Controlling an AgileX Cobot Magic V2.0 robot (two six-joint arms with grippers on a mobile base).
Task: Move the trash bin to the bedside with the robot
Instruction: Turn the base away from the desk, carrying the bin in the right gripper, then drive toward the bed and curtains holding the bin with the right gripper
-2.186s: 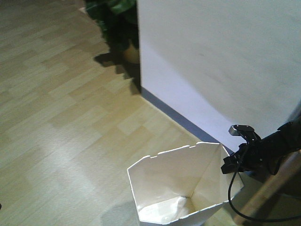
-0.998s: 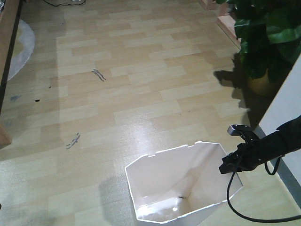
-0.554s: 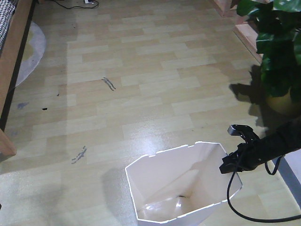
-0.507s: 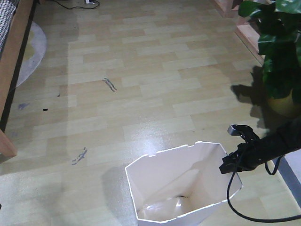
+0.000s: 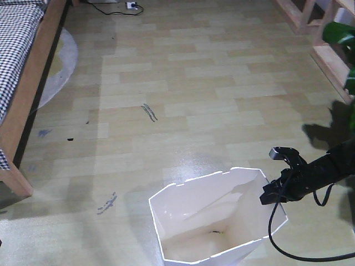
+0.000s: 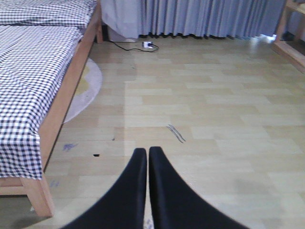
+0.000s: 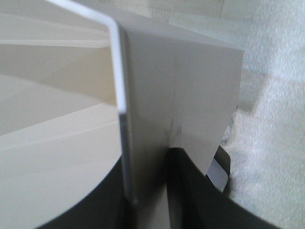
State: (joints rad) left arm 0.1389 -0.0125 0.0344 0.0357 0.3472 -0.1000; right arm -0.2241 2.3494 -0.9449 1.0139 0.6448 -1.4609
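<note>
Flagging risks: left gripper [image 6: 146,177] is pressed together and empty, so no second support. Bed [image 5: 32,102] sits far left, trash bin [image 5: 191,221] bottom centre, well apart. Right gripper [image 5: 273,195] pinches one rim wall only, which could flex, slip or tip in transit. Materials: light wood frame, checked fabric; glossy plank floor [image 5: 211,94]; thin white plastic, angular notched rim.
</note>
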